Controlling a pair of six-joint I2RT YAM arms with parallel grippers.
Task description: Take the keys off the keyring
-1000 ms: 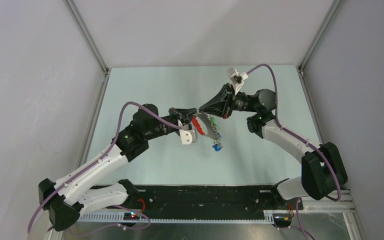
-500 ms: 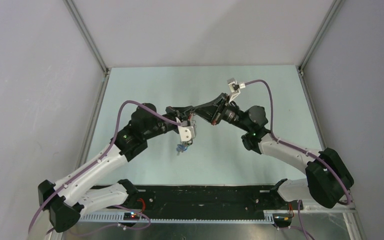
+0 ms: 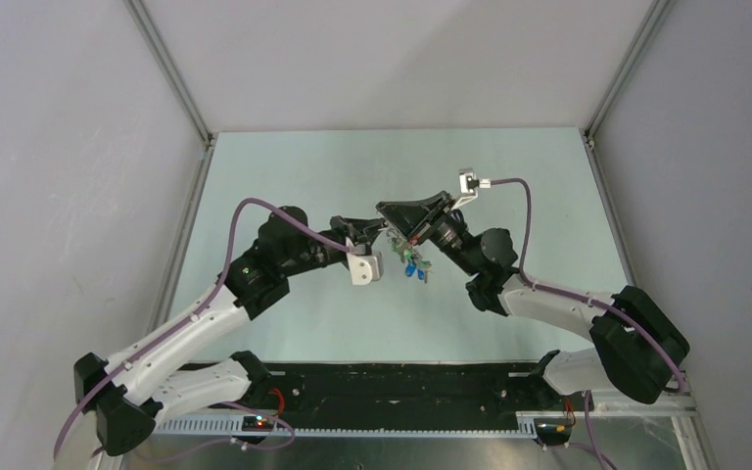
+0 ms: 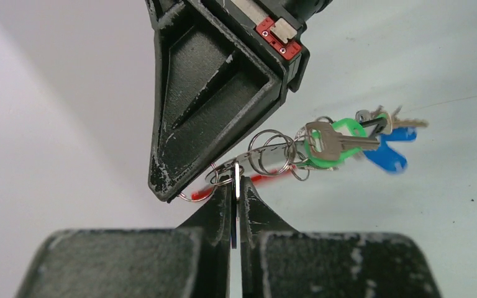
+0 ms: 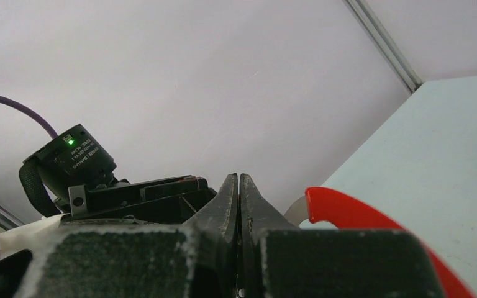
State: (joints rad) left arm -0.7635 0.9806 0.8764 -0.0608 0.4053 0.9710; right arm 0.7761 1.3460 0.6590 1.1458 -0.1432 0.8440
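The black left hand (image 4: 236,200) is pressed tight, nipping a flat silver sliver of metal (image 4: 236,181) edge-on, right where the small silver wire rings (image 4: 272,152) bunch up. The black right hand (image 5: 237,186) sits nose to nose with it, fingers squeezed together with no gap, though I cannot tell whether it truly grips anything. The broad curved red piece peeks out just beside those tips, and the cluster of small silver keys with green and blue plastic heads (image 4: 341,138) dangles off the rings in mid-air above the pale green counter (image 3: 294,176).
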